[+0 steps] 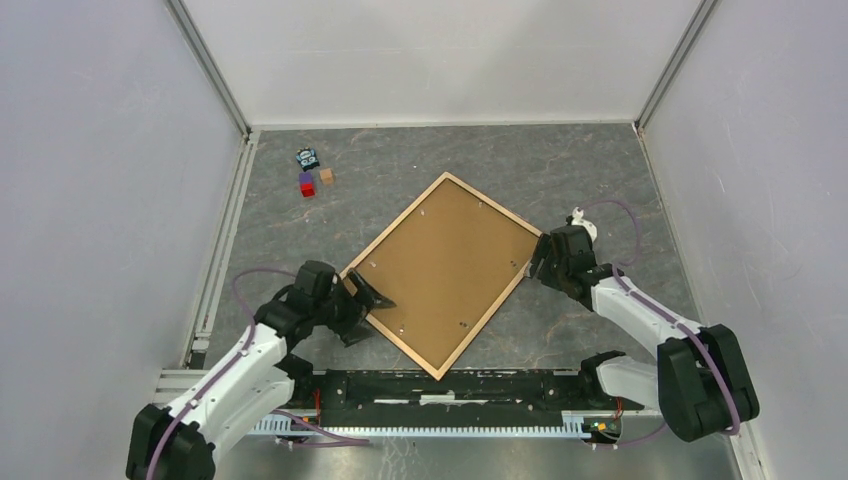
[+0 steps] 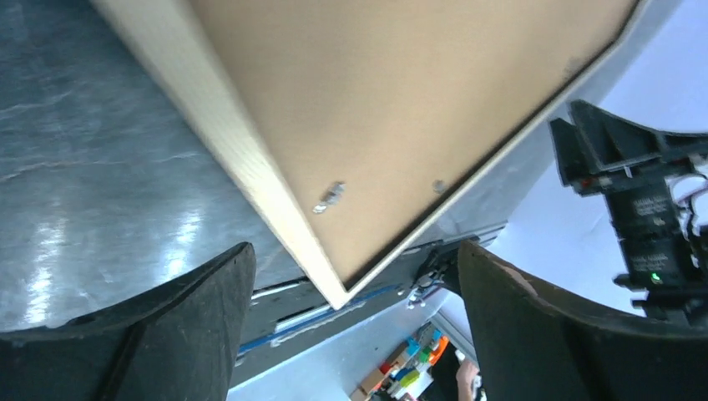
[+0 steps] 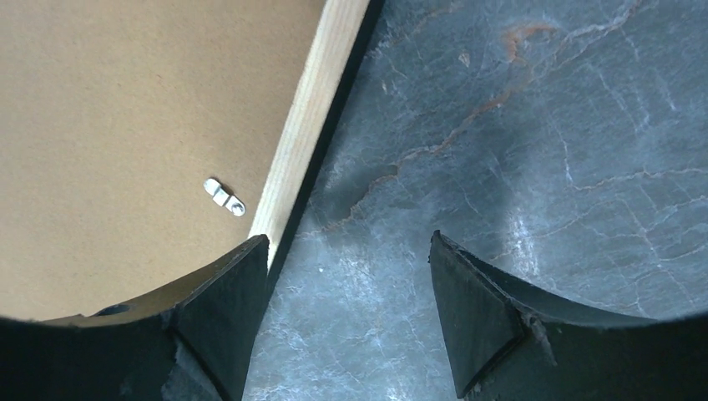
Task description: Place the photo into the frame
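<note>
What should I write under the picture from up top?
Seen from above: the frame lies back up on the grey table, open jaws on either side.

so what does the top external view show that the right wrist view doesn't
only top external: the whole frame lying back up, turned diamond-wise, the left end effector at its near-left edge, and small coloured blocks far left. only right wrist: a metal clip seen up close, on the backing board beside the wood rail. both: the frame's rail, the backing board, the grey marbled table and the open right end effector.
</note>
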